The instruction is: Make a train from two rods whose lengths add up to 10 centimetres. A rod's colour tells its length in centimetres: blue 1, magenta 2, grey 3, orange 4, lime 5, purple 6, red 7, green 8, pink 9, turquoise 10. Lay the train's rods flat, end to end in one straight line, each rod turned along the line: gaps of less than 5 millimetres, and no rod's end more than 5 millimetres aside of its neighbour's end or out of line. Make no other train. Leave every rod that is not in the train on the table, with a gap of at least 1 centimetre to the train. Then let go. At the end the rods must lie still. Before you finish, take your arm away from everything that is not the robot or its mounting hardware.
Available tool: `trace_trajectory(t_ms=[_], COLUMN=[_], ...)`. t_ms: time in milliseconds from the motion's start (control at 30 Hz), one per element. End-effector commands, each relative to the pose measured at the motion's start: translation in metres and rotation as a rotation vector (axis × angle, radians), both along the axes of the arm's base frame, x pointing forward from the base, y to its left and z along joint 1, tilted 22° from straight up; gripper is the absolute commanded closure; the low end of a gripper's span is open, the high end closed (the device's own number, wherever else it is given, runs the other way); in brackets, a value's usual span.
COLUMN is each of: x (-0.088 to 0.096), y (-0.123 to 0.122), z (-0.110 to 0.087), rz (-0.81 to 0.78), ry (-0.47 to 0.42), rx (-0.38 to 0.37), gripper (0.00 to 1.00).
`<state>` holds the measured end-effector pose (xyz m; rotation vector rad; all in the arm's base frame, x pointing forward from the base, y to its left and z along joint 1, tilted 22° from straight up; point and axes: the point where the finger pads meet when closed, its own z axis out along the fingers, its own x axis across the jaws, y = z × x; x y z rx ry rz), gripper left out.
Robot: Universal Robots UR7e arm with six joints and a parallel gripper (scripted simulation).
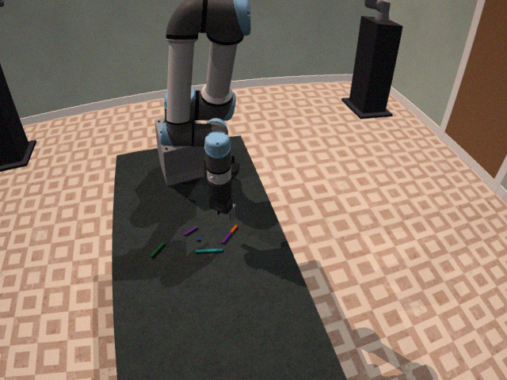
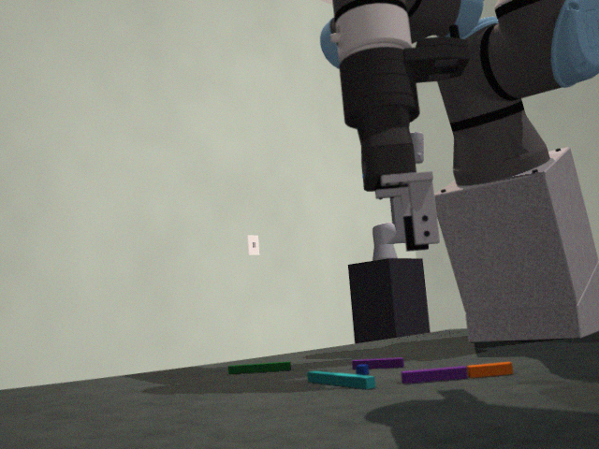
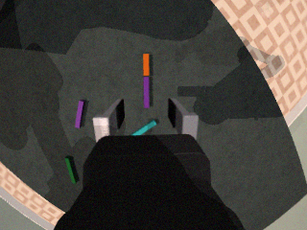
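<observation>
Wrist view centre-top shows why my opened, empty hand (image 1: 225,215) (image 2: 410,241) (image 3: 146,107) hovers clear: the orange square-section rod (image 1: 234,229) (image 2: 489,369) (image 3: 146,64) and purple square-section rod (image 1: 226,237) (image 2: 434,374) (image 3: 147,92) align, totalling ten.

You have free air between the open gripper (image 1: 225,215) (image 2: 411,246) (image 3: 146,112) and the rods below. At the orange rod (image 1: 234,229) (image 2: 489,369) (image 3: 146,64) and the purple rod touching its end (image 1: 226,237) (image 2: 434,374) (image 3: 146,92), both long sides are open for your fingers. Beyond the purple rod's free end, the turquoise rod (image 1: 209,251) (image 2: 341,380) (image 3: 145,128) stands in your way, near, lying crosswise. Between this turquoise rod and the other purple rod (image 1: 190,230) (image 2: 377,363) (image 3: 80,114), the small blue rod (image 1: 198,239) (image 2: 361,369) blocks a low passage.
</observation>
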<state>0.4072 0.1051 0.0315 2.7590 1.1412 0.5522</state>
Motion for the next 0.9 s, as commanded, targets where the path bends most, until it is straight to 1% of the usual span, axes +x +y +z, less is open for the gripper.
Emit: trace_trajectory(t_ms=[0, 300, 367, 633, 867], x=[-0.005, -0.015, -0.015, -0.02, -0.021], y=[-0.001, -0.002, -0.002, -0.002, -0.002], z=[0.013, 0.039, 0.039, 0.051, 0.053], rz=[0.0, 0.0, 0.0, 0.0, 0.0], ry=[-0.002, -0.002, -0.002, -0.002, -0.002], rx=[0.0, 0.0, 0.0, 0.0, 0.0], gripper=[0.0, 0.0, 0.0, 0.0, 0.0])
